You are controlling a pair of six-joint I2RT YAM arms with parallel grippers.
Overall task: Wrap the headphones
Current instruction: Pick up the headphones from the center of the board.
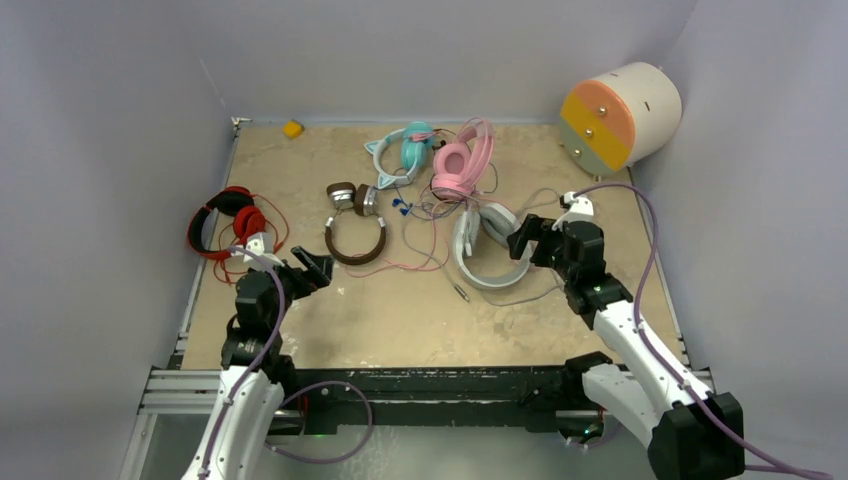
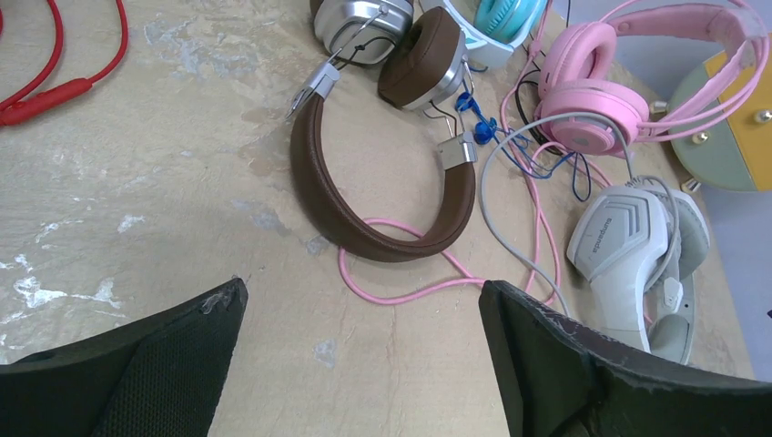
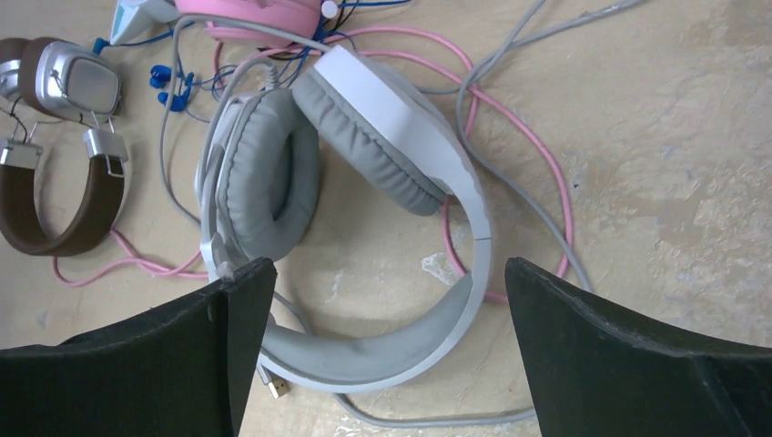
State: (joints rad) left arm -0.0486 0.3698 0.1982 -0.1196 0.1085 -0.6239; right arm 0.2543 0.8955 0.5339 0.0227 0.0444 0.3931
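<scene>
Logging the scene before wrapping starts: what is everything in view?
grey-white headphones: one, grey and white, centre-right
pink headphones: one, pink, far centre
brown headphones: one, brown with silver cups, centre
teal headphones: one, teal, cat ears, far centre
red headphones: one, red and black, left edge
cables: several, pink, grey, blue, tangled mid-table
block: one, yellow, far-left corner
drum: one, cream with orange, yellow, green face, right wall
table: one, tan, underneath everything
left tool: one, black, open, near left
right tool: one, black, open, over the grey-white pair
</scene>
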